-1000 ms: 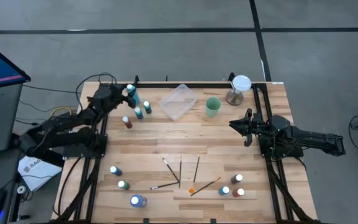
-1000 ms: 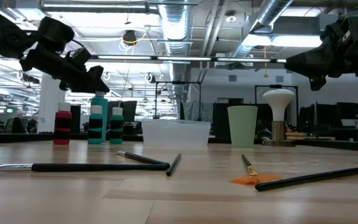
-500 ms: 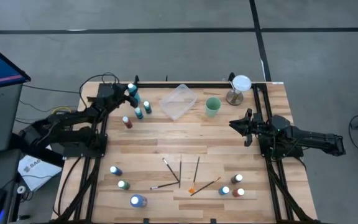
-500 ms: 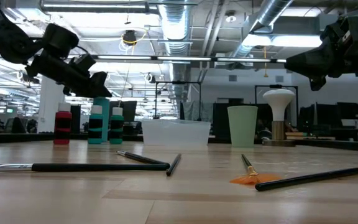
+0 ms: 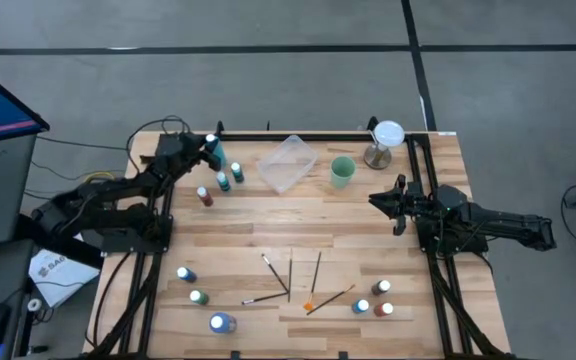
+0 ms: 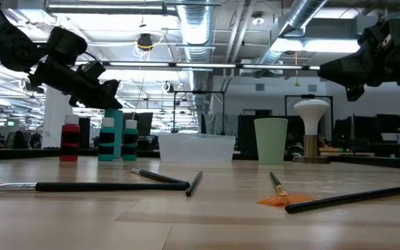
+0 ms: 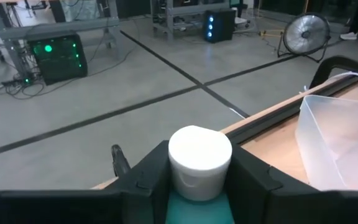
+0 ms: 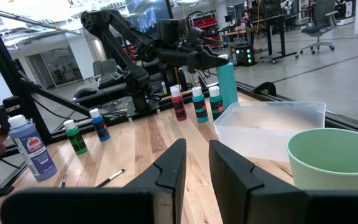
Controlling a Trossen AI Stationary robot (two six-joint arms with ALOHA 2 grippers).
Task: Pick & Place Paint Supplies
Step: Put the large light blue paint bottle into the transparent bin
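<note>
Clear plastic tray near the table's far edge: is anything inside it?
The clear plastic tray looks empty from above, wood showing through. The right wrist view shows only its cloudy side wall, so its floor is hidden there. No bottle or brush inside.

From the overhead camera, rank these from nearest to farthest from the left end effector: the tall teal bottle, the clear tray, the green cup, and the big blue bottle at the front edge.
1. Tall teal bottle: at the left end effector, between its fingers, back left.
2. Clear tray: to its right, back middle.
3. Green cup: right of the tray.
4. Big blue bottle: front edge, farthest.
</note>
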